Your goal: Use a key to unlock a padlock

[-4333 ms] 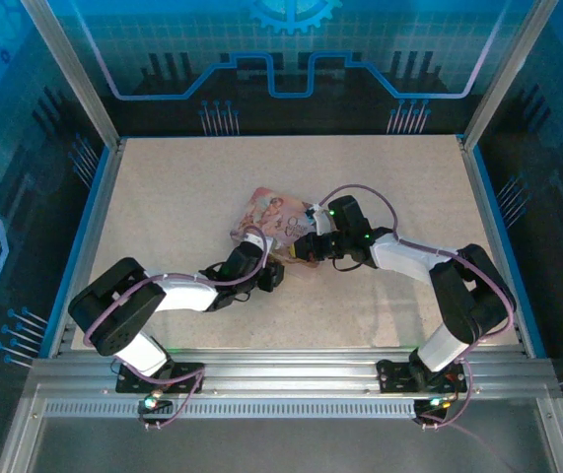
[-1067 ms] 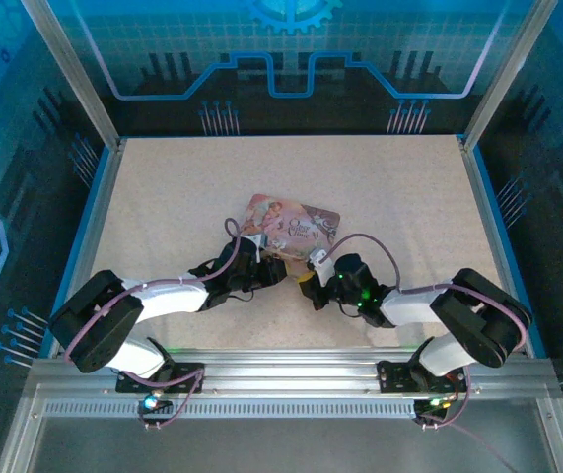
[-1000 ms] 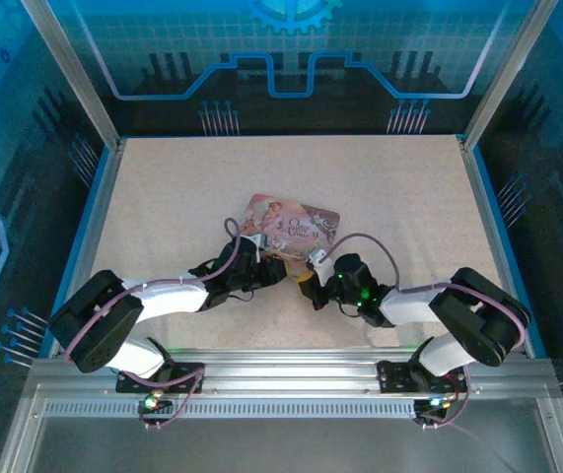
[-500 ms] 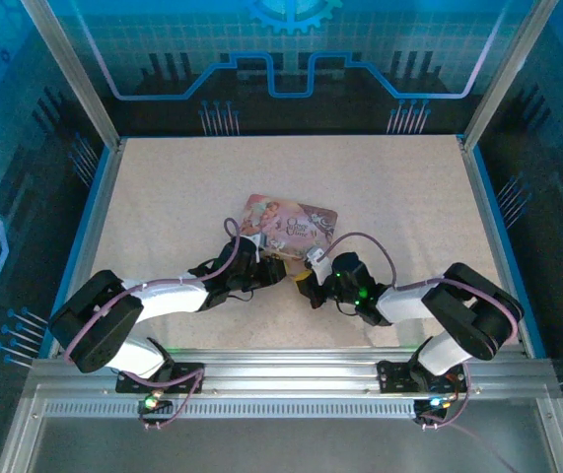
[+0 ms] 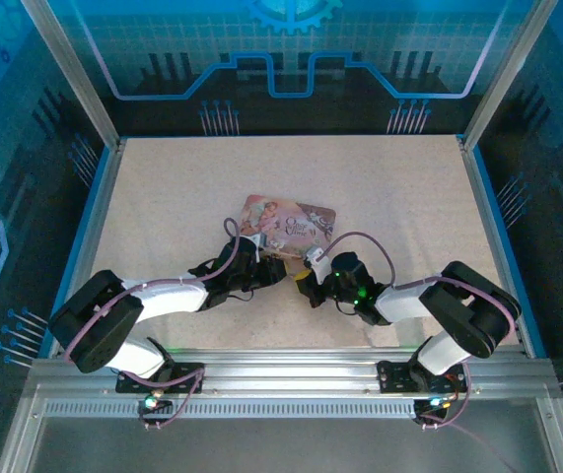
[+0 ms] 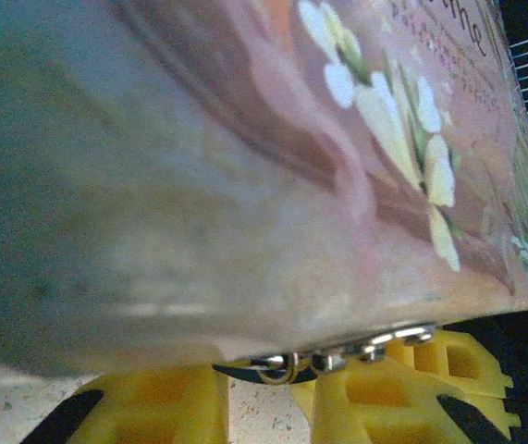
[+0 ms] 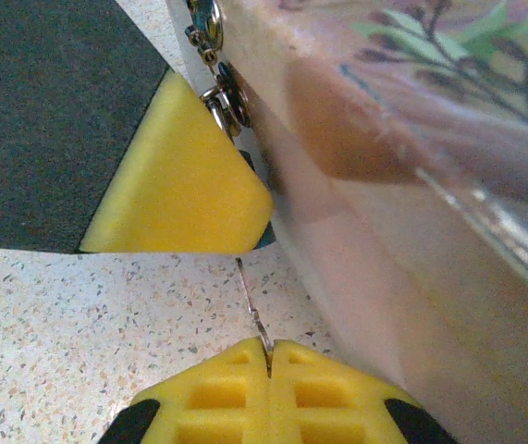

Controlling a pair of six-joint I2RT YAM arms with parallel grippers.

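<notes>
The right gripper (image 7: 268, 356) stays clenched on the thin dark metal key (image 7: 251, 301), its tip aimed at the tiny silvery-grey metal padlock (image 7: 225, 97) just beyond, against the pink pictured tin box (image 5: 291, 222). That arm has swung to the tin's near side (the tin turned a little too), so insertion looks close. The left gripper (image 6: 262, 398) has its jaws at the lock; whether they grasp it I cannot tell. Farther off, the speckled beige table (image 5: 409, 187) lies open to its blue rim (image 5: 492, 227).

There is one flat pink metal box with flower pictures (image 5: 291, 222) in the middle. There are two white and black robot arms, the left arm (image 5: 168, 296) and the right arm (image 5: 409, 293). There is one thin dark metal key (image 7: 251, 307).
</notes>
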